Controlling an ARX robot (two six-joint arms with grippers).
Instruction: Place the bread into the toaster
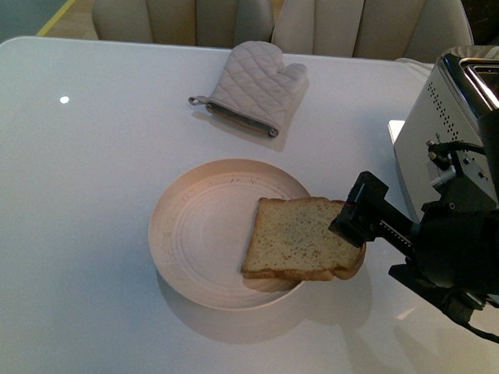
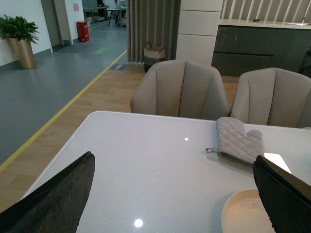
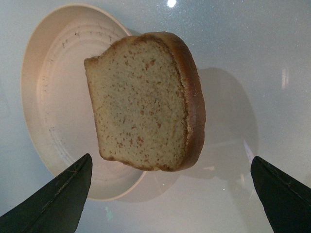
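Both wide: left claw (image 2: pixel 173 156) above table (image 2: pixel 146 145), right claw (image 3: pixel 170 157) beside bread (image 1: pixel 301 237) overhanging plate (image 1: pixel 160 233) rim.

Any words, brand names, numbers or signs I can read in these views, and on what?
No text is legible anywhere.
toaster: no brand or label shows on the visible side.
pink sheet on the far wall: too small and blurred to read.
green floor marking: blurred, unreadable.
bread, plate, oven mitt: no text.
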